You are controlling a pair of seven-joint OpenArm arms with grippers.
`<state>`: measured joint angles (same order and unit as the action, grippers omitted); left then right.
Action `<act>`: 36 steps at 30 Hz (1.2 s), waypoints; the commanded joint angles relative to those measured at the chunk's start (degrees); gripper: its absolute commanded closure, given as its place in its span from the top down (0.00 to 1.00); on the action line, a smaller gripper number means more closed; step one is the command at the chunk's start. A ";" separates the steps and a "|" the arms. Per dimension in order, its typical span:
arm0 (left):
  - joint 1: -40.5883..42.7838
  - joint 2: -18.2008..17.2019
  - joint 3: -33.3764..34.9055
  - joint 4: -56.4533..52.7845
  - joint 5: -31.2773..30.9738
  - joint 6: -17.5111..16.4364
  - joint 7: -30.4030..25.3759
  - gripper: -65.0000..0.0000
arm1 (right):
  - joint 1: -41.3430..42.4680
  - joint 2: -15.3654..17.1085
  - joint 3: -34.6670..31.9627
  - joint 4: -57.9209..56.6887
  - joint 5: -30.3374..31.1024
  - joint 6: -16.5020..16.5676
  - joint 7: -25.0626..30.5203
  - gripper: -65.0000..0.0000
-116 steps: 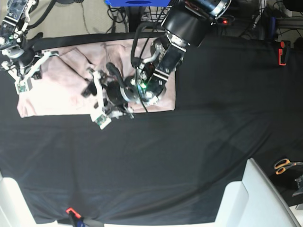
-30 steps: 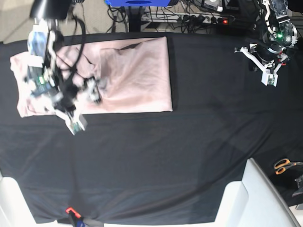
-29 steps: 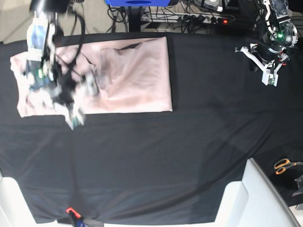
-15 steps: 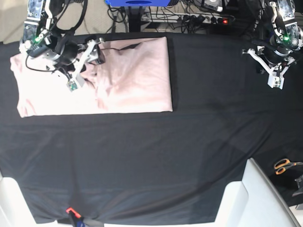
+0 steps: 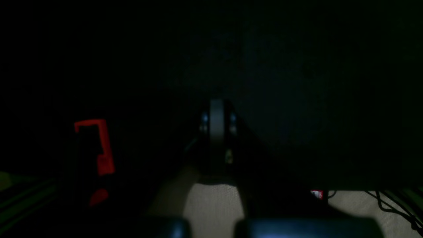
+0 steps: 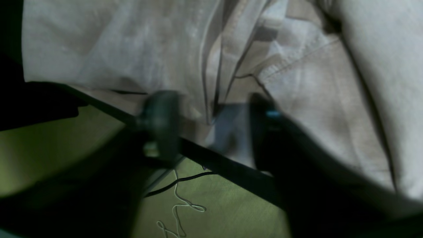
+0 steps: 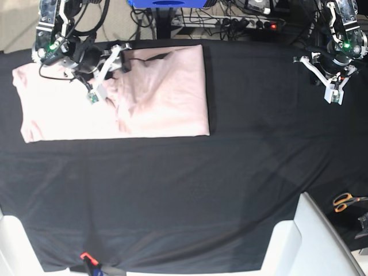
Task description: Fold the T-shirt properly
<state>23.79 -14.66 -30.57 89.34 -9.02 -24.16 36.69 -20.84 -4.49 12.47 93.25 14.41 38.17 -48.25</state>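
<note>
Right gripper (image 6: 211, 112) hangs with its jaws apart, straddling a ridge of the pink T-shirt (image 7: 155, 92) at the far table edge; I can't tell if it grips. Left gripper (image 7: 330, 77) is clenched, empty, well apart from it over the black cloth (image 7: 230, 190).

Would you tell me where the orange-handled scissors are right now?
In the base view, the scissors lie at the far right edge, on the black table cloth.

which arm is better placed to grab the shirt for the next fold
The right: its gripper hangs over the T-shirt near its far edge, jaws apart around a fabric ridge. The left gripper is shut, far off over bare black cloth.
</note>
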 commanded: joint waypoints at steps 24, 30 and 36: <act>-0.01 -0.95 -0.33 0.81 -0.17 0.12 -0.95 0.00 | -2.68 0.32 0.50 1.21 0.49 -4.20 0.82 0.01; -0.01 -0.95 -0.33 0.81 -0.17 0.12 -0.95 0.00 | -2.85 0.32 0.50 1.21 0.49 -4.20 0.82 0.01; -0.01 -0.95 -0.33 0.73 -0.17 0.12 -0.95 0.00 | -2.68 0.32 2.61 1.21 0.40 -4.55 0.47 0.01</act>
<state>23.81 -14.66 -30.57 89.34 -9.02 -24.18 36.69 -23.53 -4.60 14.79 93.36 14.59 33.52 -48.10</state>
